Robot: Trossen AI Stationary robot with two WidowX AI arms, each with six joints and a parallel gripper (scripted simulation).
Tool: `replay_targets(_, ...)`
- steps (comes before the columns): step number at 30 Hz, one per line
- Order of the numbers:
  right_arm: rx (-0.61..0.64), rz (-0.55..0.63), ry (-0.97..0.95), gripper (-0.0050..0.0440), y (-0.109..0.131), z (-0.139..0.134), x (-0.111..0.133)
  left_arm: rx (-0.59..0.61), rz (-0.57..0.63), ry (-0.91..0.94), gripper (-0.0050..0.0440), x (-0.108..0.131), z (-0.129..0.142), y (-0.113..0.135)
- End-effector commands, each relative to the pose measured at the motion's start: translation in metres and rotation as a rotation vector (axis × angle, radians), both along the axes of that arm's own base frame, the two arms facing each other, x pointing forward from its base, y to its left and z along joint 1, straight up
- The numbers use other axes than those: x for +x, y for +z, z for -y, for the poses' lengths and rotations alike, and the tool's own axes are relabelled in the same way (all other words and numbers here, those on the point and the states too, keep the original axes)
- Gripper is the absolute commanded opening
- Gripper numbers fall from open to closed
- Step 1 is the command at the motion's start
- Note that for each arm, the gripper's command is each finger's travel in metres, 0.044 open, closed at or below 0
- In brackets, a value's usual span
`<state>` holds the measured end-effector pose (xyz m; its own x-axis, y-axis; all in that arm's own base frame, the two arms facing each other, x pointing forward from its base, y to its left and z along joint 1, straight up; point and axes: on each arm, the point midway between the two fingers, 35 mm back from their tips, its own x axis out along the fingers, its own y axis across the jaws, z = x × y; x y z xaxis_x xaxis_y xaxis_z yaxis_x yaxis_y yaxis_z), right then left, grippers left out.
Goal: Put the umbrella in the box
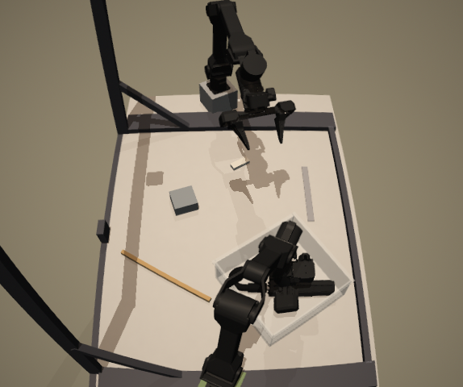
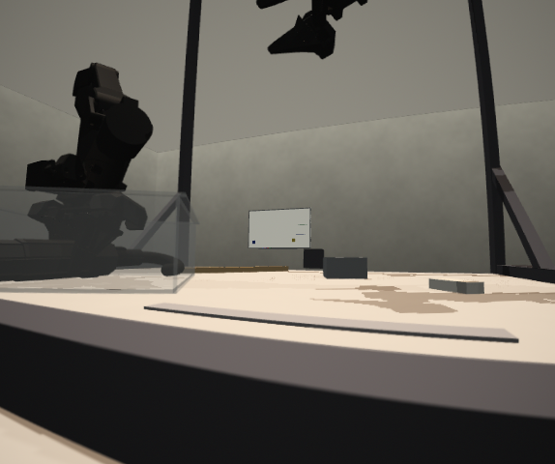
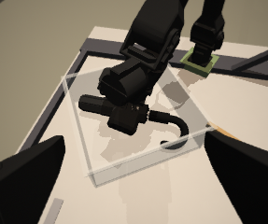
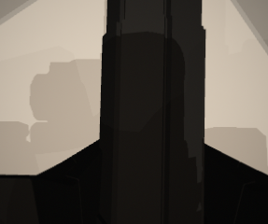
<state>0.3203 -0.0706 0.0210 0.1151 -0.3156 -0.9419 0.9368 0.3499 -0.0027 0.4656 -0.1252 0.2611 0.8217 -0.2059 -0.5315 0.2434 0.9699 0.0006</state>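
The folded black umbrella (image 1: 320,288) lies low inside the clear storage box (image 1: 284,283), roughly along the box floor, with its hooked handle (image 3: 176,133) toward one corner. In the left wrist view the umbrella's shaft (image 3: 96,104) sits below the rim and away from the walls. In the exterior view it (image 2: 68,257) shows just above the box bottom (image 2: 77,281). My right gripper (image 1: 290,287) reaches down into the box and is shut on the umbrella (image 4: 152,117), which fills the right wrist view. My left gripper (image 1: 262,139) hangs open and empty high over the far side of the table.
On the table are a grey block (image 1: 184,198), a small white block (image 1: 239,164), a flat grey strip (image 1: 307,193) near the box, and a long wooden stick (image 1: 165,276) left of the box. A small dark block (image 1: 102,230) sits on the left frame rail.
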Motion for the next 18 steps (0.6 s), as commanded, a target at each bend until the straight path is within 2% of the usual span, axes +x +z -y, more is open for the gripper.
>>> replay_targets(1,-0.003,0.023,-0.001,0.0168,0.0062,0.0009,0.0039,-0.008,0.026,0.001,0.04,-0.0014,0.0001,0.012)
replay_targets(7,-0.003,0.023,-0.001,0.0312,0.0062,0.0009,0.0039,-0.008,0.026,0.001,0.04,-0.0014,0.0001,0.012)
replay_targets(9,-0.003,0.023,-0.001,0.0312,0.0062,0.0009,0.0039,-0.008,0.026,0.001,0.04,-0.0014,0.0001,0.012)
replay_targets(14,-0.003,0.023,-0.001,0.0432,0.0062,0.0009,0.0039,-0.008,0.026,0.001,0.04,-0.0014,0.0001,0.012)
replay_targets(18,-0.003,0.023,-0.001,0.044,0.0062,0.0009,0.0039,-0.008,0.026,0.001,0.04,-0.0014,0.0001,0.012)
